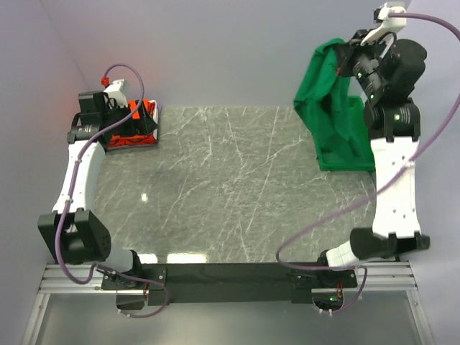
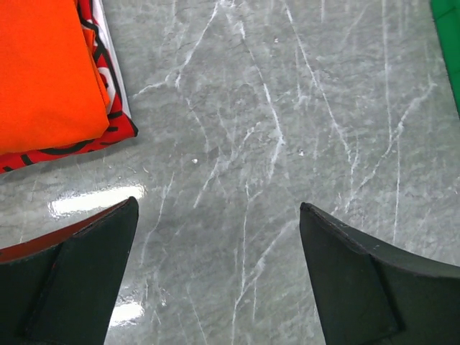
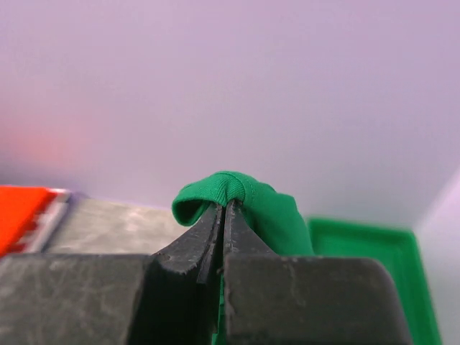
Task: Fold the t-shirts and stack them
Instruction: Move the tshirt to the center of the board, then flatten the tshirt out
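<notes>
The dark green t-shirt (image 1: 323,100) hangs bunched in the air at the far right, above the table. My right gripper (image 1: 345,56) is shut on a fold of it; in the right wrist view the green t-shirt (image 3: 248,194) wraps over the closed fingertips (image 3: 215,223). The orange-red t-shirts (image 1: 128,141) lie folded in a pile at the far left corner. My left gripper (image 1: 142,118) hovers over that pile, open and empty. In the left wrist view the orange-red t-shirts (image 2: 43,72) lie at upper left, beside the spread fingers (image 2: 79,280).
A rigid green tray (image 1: 350,159) sits at the table's right edge under the hanging shirt; it also shows in the right wrist view (image 3: 381,251). The grey marble tabletop (image 1: 230,187) lies between the arms. A lilac wall stands behind.
</notes>
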You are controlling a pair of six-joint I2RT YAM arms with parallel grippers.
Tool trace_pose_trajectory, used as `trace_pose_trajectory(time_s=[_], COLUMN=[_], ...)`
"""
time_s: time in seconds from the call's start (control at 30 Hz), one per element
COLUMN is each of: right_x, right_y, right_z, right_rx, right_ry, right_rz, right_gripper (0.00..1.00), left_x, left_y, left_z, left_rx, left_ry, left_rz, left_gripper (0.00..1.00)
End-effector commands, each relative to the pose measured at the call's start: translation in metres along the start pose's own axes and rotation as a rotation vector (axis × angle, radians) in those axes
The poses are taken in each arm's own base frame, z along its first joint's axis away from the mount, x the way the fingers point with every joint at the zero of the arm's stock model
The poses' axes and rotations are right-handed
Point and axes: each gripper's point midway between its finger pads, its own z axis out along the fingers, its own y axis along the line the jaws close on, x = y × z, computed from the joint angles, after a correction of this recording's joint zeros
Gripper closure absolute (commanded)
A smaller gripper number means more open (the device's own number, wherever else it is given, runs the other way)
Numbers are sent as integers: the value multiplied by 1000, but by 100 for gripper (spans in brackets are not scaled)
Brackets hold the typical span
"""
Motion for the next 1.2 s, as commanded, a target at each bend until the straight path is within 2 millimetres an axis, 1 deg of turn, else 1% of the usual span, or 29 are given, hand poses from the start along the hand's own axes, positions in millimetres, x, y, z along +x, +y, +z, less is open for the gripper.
trace_pose_trajectory(time_s=[0.0, 0.1, 0.13, 0.2, 0.23, 0.3, 0.33, 0.37, 0.4, 0.43, 0.47, 0.5, 0.53, 0.57, 0.6, 0.67, 0.7, 0.73, 0.8, 0.83, 0.87, 0.9, 0.93, 0.97, 1.0, 1.03, 1.07, 1.1, 1.17], right_x=[-44, -38, -19, -5, 22, 56, 90, 108, 134, 151, 160, 164, 171, 175, 182, 210, 221, 247, 284, 313, 335, 351, 367, 387, 397, 405, 417, 423, 437], right_y=[51, 73, 88, 102, 118, 136, 150, 191, 215, 236, 266, 275, 277, 275, 258, 234, 209, 196, 173, 151, 142, 132, 119, 114, 110, 107, 100, 97, 93], right_z=[-27, -39, -35, -39, -35, -31, -30, -41, -41, -52, -69, -77, -84, -85, -75, -71, -64, -70, -71, -76, -77, -80, -83, -84, -85, -84, -82, -80, -73], right_rx=[-105, -137, -165, -194, -232, -265, -315, -475, -558, -643, -774, -815, -833, -826, -736, -678, -630, -625, -598, -546, -531, -518, -494, -490, -484, -477, -458, -445, -420], right_ry=[-147, -146, -113, -94, -43, 17, 106, 164, 247, 310, 347, 367, 399, 415, 428, 518, 552, 635, 739, 823, 886, 931, 983, 1043, 1069, 1083, 1109, 1117, 1131], right_rz=[-25, -73, -74, -83, -83, -72, -72, -57, -23, -6, 12, 14, 5, -6, -39, -69, -69, -46, -46, -30, -21, -18, 15, 49, 69, 84, 103, 111, 118], right_gripper=[100, 100, 100, 100, 100, 100, 100, 81, 69, 52, 20, 13, 13, 12, 12, 12, 12, 12, 12, 13, 15, 16, 17, 19, 21, 22, 23, 23, 24], left_x=[-6, -4, -5, 1, 1, 8, 10, 13, 17, 17, 19, 22, 24, 26, 33, 41, 52, 58, 77, 89, 96, 114, 120, 128, 140, 149, 153, 164, 176], left_y=[-12, -17, -20, -22, -25, -26, -26, -25, -25, -26, -27, -28, -29, -33, -33, -40, -43, -47, -57, -68, -76, -90, -97, -103, -104, -121, -126, -130, -146], left_z=[-19, -31, -37, -40, -45, -49, -51, -52, -53, -57, -58, -59, -61, -62, -62, -62, -60, -59, -54, -50, -46, -37, -30, -24, -13, -6, 2, 14, 29], left_rx=[36, 39, 42, 50, 54, 57, 53, 51, 50, 57, 66, 78, 88, 112, 123, 181, 212, 253, 333, 382, 408, 444, 458, 468, 464, 506, 516, 533, 564], left_ry=[-54, -69, -82, -75, -84, -79, -78, -72, -67, -72, -66, -62, -62, -56, -39, -27, -1, 7, 46, 72, 86, 127, 131, 141, 167, 177, 176, 212, 233], left_rz=[45, 60, 68, 73, 87, 99, 114, 116, 118, 119, 115, 110, 109, 112, 107, 161, 165, 204, 233, 308, 356, 445, 500, 543, 575, 633, 664, 688, 735], left_gripper=[0, 1, 1, 0, 1, 0, 1, 1, 1, 1, 1, 1, 1, 1, 1, 1, 1, 0, 0, 1, 1, 4, 6, 8, 12, 14, 17, 23, 26])
